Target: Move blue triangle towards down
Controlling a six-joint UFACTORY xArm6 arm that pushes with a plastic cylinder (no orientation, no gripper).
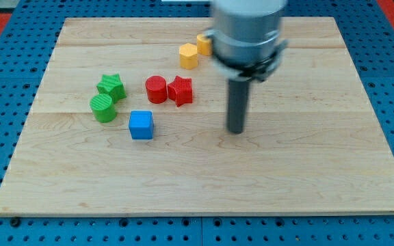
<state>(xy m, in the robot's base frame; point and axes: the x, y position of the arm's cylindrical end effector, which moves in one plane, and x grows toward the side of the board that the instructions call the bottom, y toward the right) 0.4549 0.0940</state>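
My tip point(236, 131) rests on the wooden board point(320, 171) right of centre, with no block touching it. No blue triangle shows in the view; the arm's blurred body point(246, 31) hides part of the board near the view's top. The only blue block that shows is a blue cube point(141, 125), well to the left of my tip.
A red cylinder point(156, 89) and a red star point(180, 90) sit side by side, up and left of my tip. A green star point(111, 87) and a green cylinder point(103, 108) lie further left. A yellow hexagon point(189, 55) and a second yellow block point(204, 44) lie near the top, beside the arm.
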